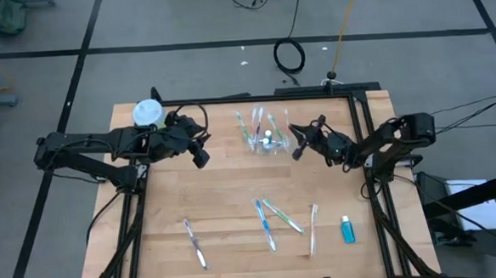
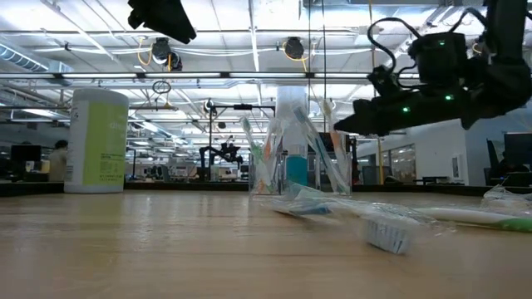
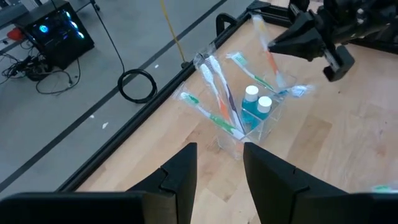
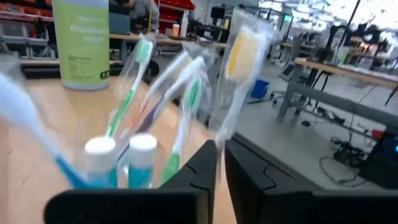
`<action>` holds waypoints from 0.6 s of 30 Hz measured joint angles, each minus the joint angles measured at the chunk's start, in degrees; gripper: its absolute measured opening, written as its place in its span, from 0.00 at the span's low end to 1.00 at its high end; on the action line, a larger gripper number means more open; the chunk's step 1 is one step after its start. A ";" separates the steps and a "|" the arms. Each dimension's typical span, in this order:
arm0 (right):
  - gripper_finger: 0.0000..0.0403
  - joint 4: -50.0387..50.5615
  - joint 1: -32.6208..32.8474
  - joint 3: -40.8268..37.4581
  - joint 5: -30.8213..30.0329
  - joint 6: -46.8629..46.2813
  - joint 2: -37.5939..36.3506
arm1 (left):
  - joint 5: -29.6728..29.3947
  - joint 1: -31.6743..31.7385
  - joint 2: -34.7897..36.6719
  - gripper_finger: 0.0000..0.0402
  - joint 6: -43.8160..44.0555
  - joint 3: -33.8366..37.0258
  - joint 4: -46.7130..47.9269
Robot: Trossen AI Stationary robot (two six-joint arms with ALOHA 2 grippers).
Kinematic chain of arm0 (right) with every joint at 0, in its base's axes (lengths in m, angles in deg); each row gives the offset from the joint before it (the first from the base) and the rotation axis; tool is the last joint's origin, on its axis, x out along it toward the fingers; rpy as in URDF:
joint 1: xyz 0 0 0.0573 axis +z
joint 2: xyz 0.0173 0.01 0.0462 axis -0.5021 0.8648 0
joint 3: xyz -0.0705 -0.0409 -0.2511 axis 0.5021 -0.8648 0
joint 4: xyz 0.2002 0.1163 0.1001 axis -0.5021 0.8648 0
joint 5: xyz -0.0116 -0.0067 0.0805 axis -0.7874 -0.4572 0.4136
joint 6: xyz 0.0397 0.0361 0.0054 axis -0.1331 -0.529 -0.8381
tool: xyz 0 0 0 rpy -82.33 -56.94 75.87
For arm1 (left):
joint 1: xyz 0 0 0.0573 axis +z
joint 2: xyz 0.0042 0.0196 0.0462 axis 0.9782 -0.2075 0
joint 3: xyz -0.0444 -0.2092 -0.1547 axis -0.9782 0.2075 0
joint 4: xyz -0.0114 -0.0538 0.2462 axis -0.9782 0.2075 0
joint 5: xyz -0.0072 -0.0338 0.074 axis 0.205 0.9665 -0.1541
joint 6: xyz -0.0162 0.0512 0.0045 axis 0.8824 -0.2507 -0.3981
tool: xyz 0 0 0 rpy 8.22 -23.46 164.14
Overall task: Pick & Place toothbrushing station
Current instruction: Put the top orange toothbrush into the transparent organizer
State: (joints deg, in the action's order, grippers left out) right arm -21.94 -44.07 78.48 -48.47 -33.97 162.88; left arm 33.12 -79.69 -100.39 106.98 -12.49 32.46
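Note:
A small clear plastic cup (image 1: 268,141) stands on its base at the far middle of the table. It holds several toothbrushes and two white-capped teal tubes (image 3: 255,102). My right gripper (image 1: 298,145) is just right of the cup, shut on a wrapped orange toothbrush (image 4: 241,53). My left gripper (image 1: 203,151) is open and empty, left of the cup and above the table; its fingers (image 3: 186,171) point toward the cup (image 3: 249,118). Several more toothbrushes (image 1: 265,225) and a third teal tube (image 1: 347,229) lie flat near the table's front edge. My right gripper pinches the orange toothbrush's handle (image 4: 219,140) between its two fingers, through the clear wrapper, below the head. The fingers come about level from the table's right side and lie across the brush. The brush stands tilted, head up, its lower end (image 3: 287,88) at the cup's rim.
A tall green bottle with a white cap (image 1: 148,114) stands at the far left, behind my left arm. Loose brushes lie at the front left (image 1: 194,242) and front right (image 1: 313,229). Bare wood (image 1: 225,187) lies between the cup and the front row.

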 joint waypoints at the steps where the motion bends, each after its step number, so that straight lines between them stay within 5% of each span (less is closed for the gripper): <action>1: 0.08 0.05 0.23 -0.99 0.00 -0.83 -0.55 | 0.10 0.05 0.00 0.34 0.02 0.00 0.00; 11: 0.17 -2.14 4.33 -5.31 8.82 -2.75 -3.49 | 0.39 0.50 0.00 0.34 1.19 0.00 -0.39; 18: 0.18 -11.44 4.13 -4.34 8.62 0.93 -4.03 | 5.16 0.39 -1.40 0.34 4.52 0.11 0.48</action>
State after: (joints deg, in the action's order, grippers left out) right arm -33.38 -39.94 74.14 -39.84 -33.05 158.85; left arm 38.28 -79.30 -101.79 111.51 -12.39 32.94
